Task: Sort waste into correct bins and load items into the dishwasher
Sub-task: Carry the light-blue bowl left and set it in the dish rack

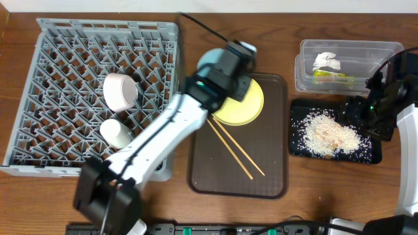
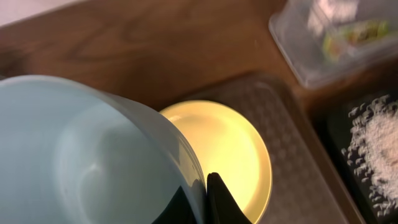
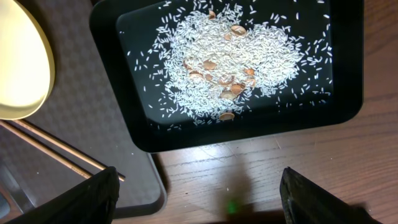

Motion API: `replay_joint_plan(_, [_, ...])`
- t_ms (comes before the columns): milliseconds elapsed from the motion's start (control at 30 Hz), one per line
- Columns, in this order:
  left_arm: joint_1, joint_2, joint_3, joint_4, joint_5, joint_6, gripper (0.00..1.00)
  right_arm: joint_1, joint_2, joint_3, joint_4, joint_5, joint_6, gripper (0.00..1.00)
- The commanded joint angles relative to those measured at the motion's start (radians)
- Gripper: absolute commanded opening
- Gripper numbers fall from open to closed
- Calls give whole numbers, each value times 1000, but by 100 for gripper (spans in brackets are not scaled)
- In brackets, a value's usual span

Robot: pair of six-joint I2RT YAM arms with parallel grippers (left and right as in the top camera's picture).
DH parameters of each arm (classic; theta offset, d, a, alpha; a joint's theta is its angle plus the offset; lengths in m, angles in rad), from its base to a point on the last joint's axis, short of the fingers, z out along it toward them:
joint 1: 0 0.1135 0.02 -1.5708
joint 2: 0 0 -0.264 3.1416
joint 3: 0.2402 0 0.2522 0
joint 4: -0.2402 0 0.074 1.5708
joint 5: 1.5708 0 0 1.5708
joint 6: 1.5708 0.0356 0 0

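Observation:
My left gripper [image 1: 225,68] is shut on the rim of the light blue bowl [image 1: 208,61] and holds it above the back of the brown tray, over the yellow plate [image 1: 247,104]. In the left wrist view the bowl [image 2: 93,155] fills the left side, with my fingers [image 2: 204,198] pinching its rim and the plate [image 2: 230,149] below. The chopsticks [image 1: 235,147] lie on the brown tray. The pink-white bowl [image 1: 121,91] and white cup [image 1: 116,132] sit in the grey dish rack [image 1: 65,46]. My right gripper [image 3: 199,199] is open and empty, near the black tray [image 3: 124,93] of rice scraps [image 3: 236,56].
The clear tub [image 1: 349,49] at the back right holds the white tissue [image 1: 326,61] and the green-and-orange wrapper [image 1: 333,76]. The brown serving tray [image 1: 274,156] lies between the rack and the black tray [image 1: 297,111]. A black cable runs from the table's back edge to my left gripper's wrist.

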Motion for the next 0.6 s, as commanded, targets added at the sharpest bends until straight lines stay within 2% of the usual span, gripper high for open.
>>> replay_joint_plan(0, [145, -50, 13, -1, 243, -8, 8, -7, 2, 17, -2, 1, 13, 80])
replay_joint_plan(33, [223, -56, 13, 0, 368, -9, 8, -7, 2, 17, -3, 1, 13, 80])
replay_joint_plan(167, [395, -50, 13, 3, 668, -9, 8, -7, 2, 17, -6, 1, 13, 80])
replay_joint_plan(267, [508, -39, 13, 15, 832, -17, 8, -7, 2, 17, -6, 1, 13, 80])
replay_joint_plan(400, [639, -11, 13, 58, 994, -106, 8, -7, 2, 17, -9, 1, 13, 80])
replay_joint_plan(500, [722, 29, 13, 142, 1180, -159, 8, -7, 2, 17, -13, 1, 13, 80])
replay_joint_plan(567, [757, 60, 13, 191, 1239, -220, 8, -7, 2, 17, -14, 1, 13, 80])
